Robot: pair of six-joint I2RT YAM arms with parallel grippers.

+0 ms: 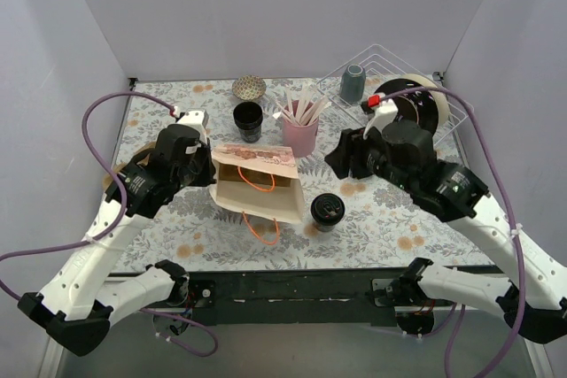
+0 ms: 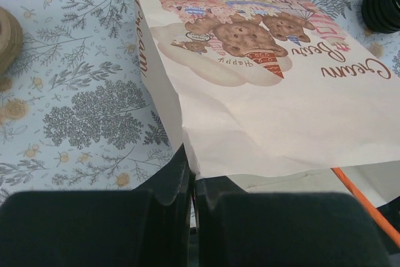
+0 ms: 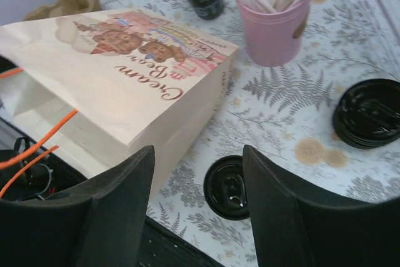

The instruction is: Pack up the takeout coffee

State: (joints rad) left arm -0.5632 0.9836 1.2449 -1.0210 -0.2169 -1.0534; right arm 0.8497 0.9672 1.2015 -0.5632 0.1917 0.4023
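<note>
The takeout coffee [image 1: 327, 211], a small black cup with a glossy black lid, stands upright on the floral table just right of the paper bag's mouth. A paper bag [image 1: 257, 179] printed with bears lies on its side, its opening and orange handles facing the near edge. My left gripper [image 2: 192, 167] is shut on the bag's [image 2: 269, 104] upper mouth edge at its left corner. My right gripper [image 3: 197, 154] hangs open above the table, with the coffee [image 3: 230, 187] showing below between its fingers, untouched, and the bag [image 3: 119, 73] to its left.
A pink cup of stirrers [image 1: 301, 135] and a lidless black cup [image 1: 248, 119] stand behind the bag. A stack of black lids [image 3: 369, 122] lies right of the pink cup. A wire rack [image 1: 452, 112] at the back right holds a grey-blue tumbler [image 1: 353, 83].
</note>
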